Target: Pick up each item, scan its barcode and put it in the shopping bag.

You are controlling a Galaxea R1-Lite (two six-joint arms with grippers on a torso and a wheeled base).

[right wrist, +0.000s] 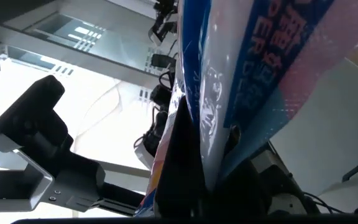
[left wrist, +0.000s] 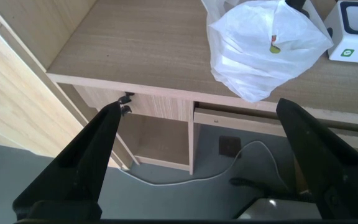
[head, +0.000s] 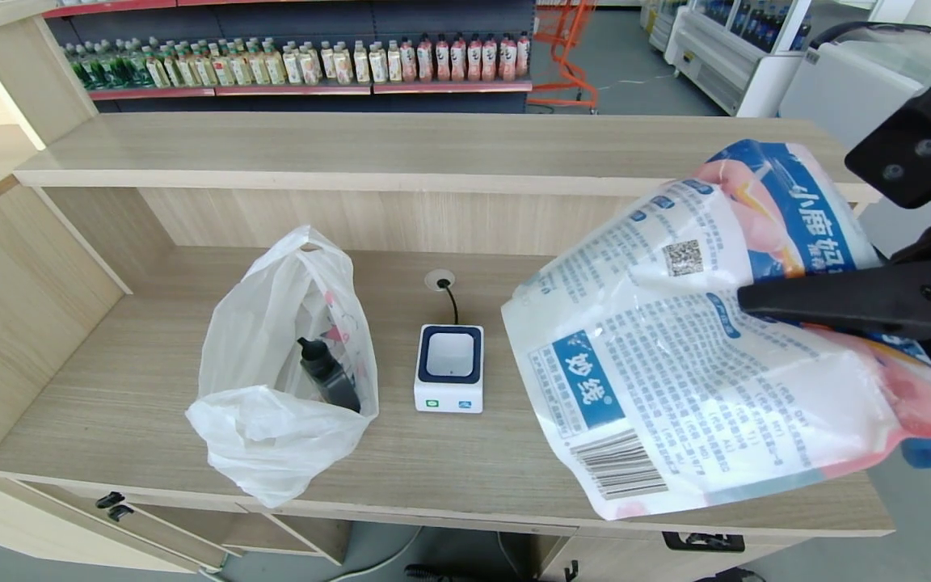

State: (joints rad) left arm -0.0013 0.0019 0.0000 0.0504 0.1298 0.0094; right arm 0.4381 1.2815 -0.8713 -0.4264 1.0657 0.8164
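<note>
A large blue, white and pink dental floss packet (head: 700, 347) hangs above the right side of the counter, its barcode (head: 619, 465) low and facing the head view. My right gripper (head: 756, 303) is shut on it from the right; in the right wrist view the packet (right wrist: 241, 81) is pinched in my right gripper (right wrist: 197, 155). A white scanner (head: 449, 368) with a dark blue frame sits mid-counter. Left of it stands the white shopping bag (head: 280, 380) with a dark bottle (head: 328, 376) inside. My left gripper (left wrist: 197, 109) is open, low in front of the counter, facing the bag (left wrist: 266, 50).
The wooden counter (head: 110, 404) has a raised back ledge (head: 401, 149) and a side wall on the left. A black cable (head: 451, 303) runs from the scanner into a hole. Drawers (left wrist: 260, 118) sit under the front edge. Shelves of bottles (head: 312, 61) stand behind.
</note>
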